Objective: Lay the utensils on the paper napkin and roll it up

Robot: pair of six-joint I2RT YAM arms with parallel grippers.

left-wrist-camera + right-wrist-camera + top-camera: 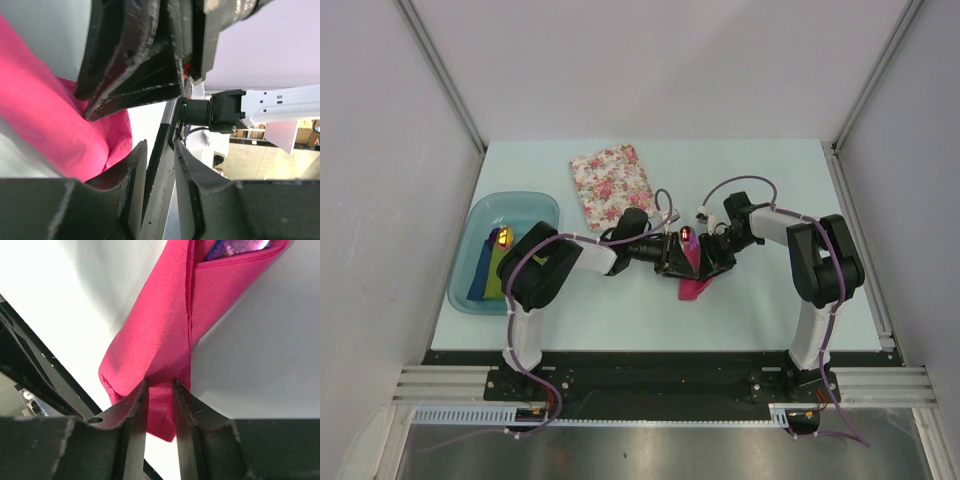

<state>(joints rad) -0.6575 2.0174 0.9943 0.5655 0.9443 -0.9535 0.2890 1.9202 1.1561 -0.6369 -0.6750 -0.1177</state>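
Observation:
The magenta-pink paper napkin (694,288) lies rolled and folded at the table's middle, its lower end sticking out below both grippers. A shiny purple-blue utensil (686,235) pokes out of its far end. In the right wrist view the napkin (165,325) wraps a purple-blue utensil (235,247), and my right gripper (160,382) stands slightly open over the napkin's near end. My right gripper (710,258) meets my left gripper (670,255) at the roll. In the left wrist view the napkin (60,130) lies left of my left gripper (160,144), whose fingers stand narrowly apart with nothing between them.
A white floral napkin (612,185) lies at the back centre. A blue bin (545,205) at the left holds a blue rolled napkin (480,270) and a green one (498,268). The two arms crowd the table's middle.

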